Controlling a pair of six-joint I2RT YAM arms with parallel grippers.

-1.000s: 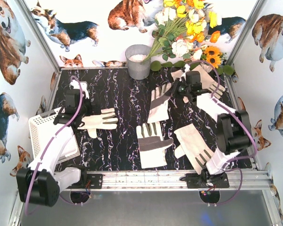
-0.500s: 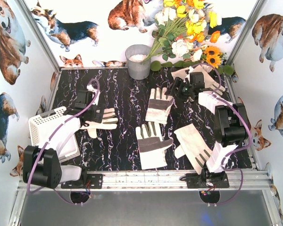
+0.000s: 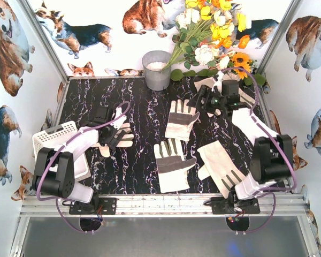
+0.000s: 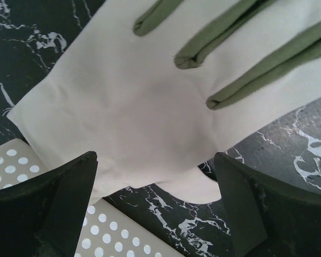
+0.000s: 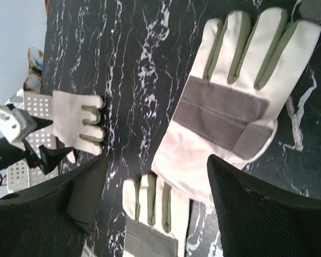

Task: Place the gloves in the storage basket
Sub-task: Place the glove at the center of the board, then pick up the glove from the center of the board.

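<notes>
Several cream gloves with grey patches lie on the black marble table. One glove (image 3: 122, 137) lies by the white storage basket (image 3: 52, 140), and my left gripper (image 3: 109, 136) hovers open over its palm. In the left wrist view that glove (image 4: 150, 91) fills the frame above the open left gripper (image 4: 155, 158), with the basket rim (image 4: 107, 241) below. My right gripper (image 3: 199, 103) stands open, empty, just right of the back-centre glove (image 3: 182, 119). In the right wrist view the right gripper (image 5: 156, 160) hangs above that glove (image 5: 230, 101) and the front-centre glove (image 5: 150, 214).
A front-centre glove (image 3: 174, 163), a right-front glove (image 3: 219, 166) and a glove (image 3: 245, 95) partly under the right arm also lie on the table. A grey metal bucket (image 3: 157, 69) and a flower bunch (image 3: 214, 37) stand at the back. Printed walls enclose the sides.
My right gripper opened and let the back-centre glove drop flat, then rose a little. My left gripper moved down over the near glove.
</notes>
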